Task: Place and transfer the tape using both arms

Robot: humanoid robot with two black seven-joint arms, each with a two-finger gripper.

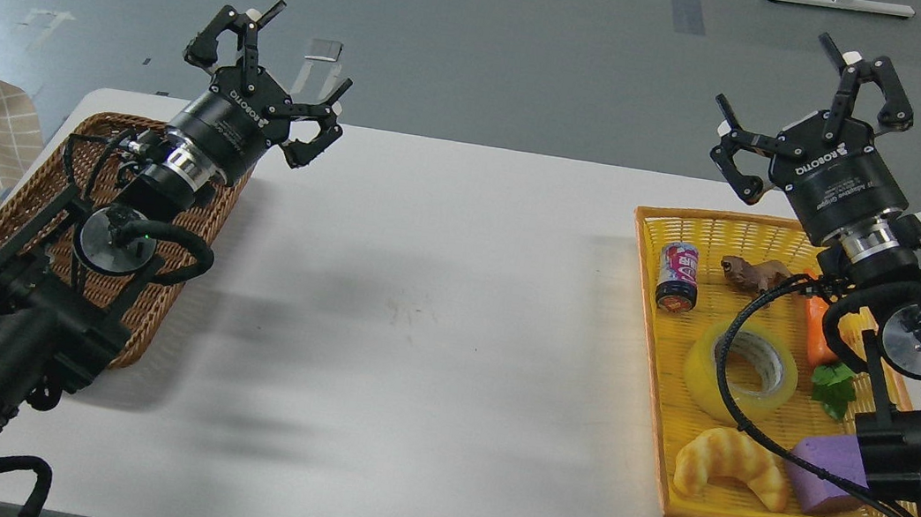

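The tape [741,372], a translucent yellow roll with a grey-white core, lies flat in the yellow tray [657,320] at the right, partly crossed by my right arm's cable. My right gripper [810,104] is open and empty, held high above the tray's far edge, well above and beyond the tape. My left gripper [273,60] is open and empty, raised over the far end of the brown wicker basket [30,220] at the left.
The tray also holds a soda can [678,276], a brown animal toy [754,272], a carrot toy [820,337], a croissant toy [730,477] and a purple block [824,471]. White table [415,333] lies between basket and tray. A chair stands at the far right.
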